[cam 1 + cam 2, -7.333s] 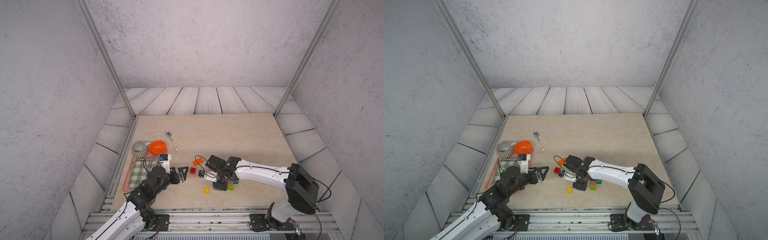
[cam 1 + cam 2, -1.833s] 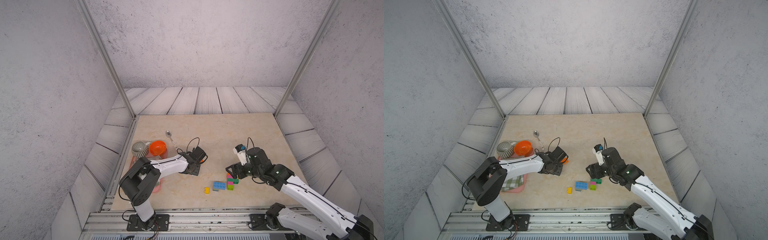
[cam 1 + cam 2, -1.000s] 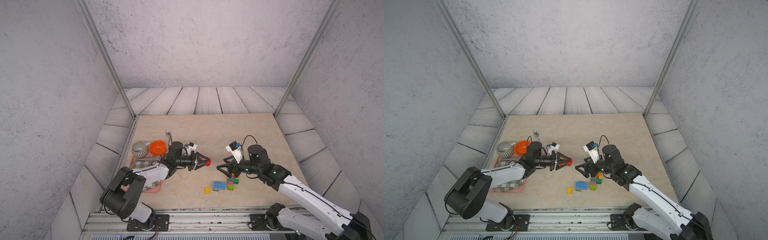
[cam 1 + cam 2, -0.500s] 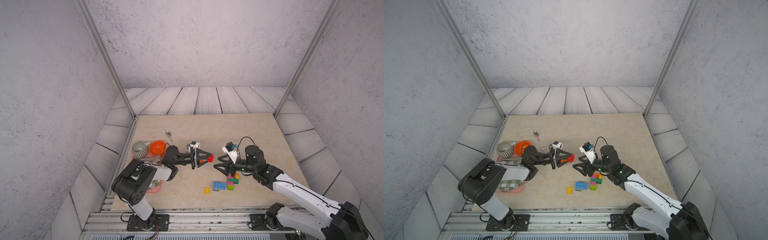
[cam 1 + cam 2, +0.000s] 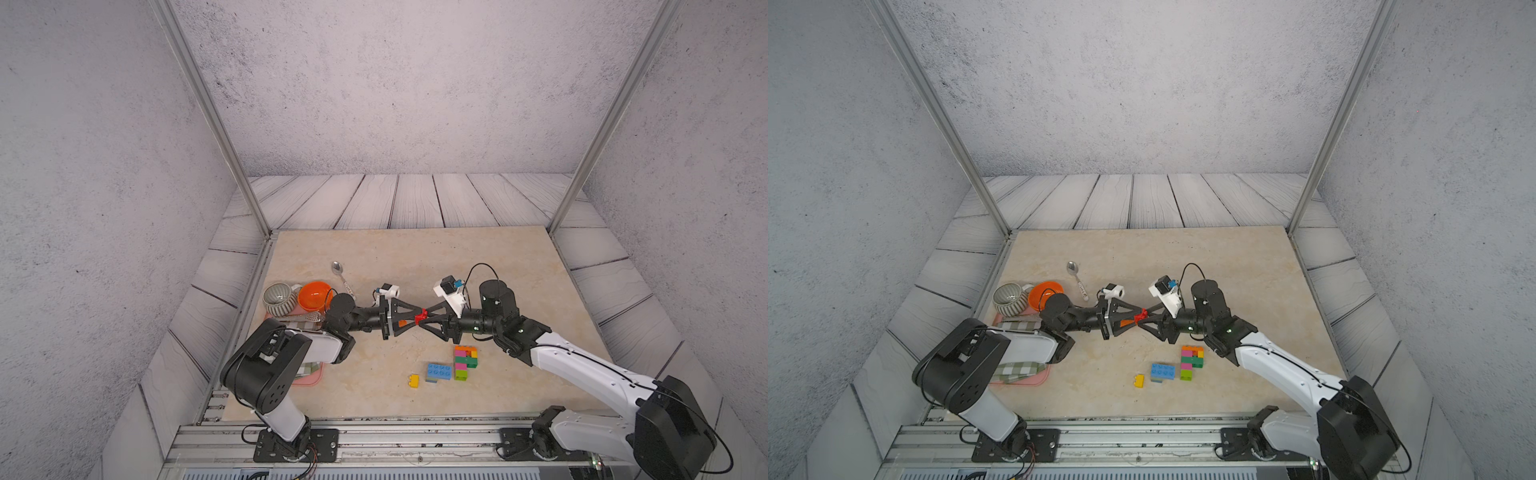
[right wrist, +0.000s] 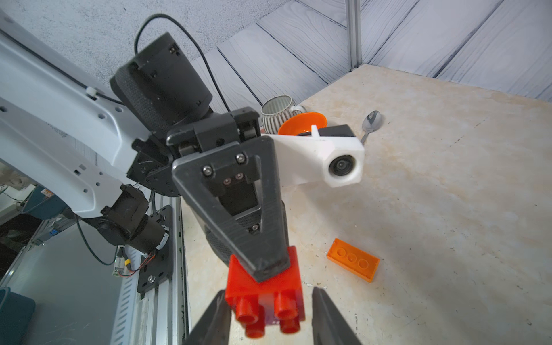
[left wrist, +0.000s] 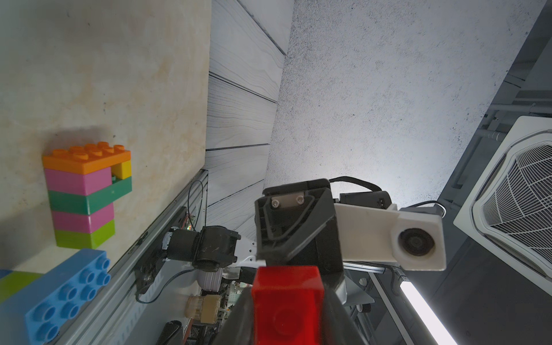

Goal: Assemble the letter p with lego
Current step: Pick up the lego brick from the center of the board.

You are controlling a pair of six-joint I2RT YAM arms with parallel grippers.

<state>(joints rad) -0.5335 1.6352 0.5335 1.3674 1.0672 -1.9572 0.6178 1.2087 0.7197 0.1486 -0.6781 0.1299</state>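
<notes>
My left tool (image 5: 414, 319) grips a red brick (image 6: 264, 286) above the counter (image 5: 457, 257); my right tool (image 6: 268, 319) flanks it, jaws parted.

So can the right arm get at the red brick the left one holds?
Probably yes: the studded end of the red brick juts past the left gripper, and the right gripper stands open around it.
</notes>
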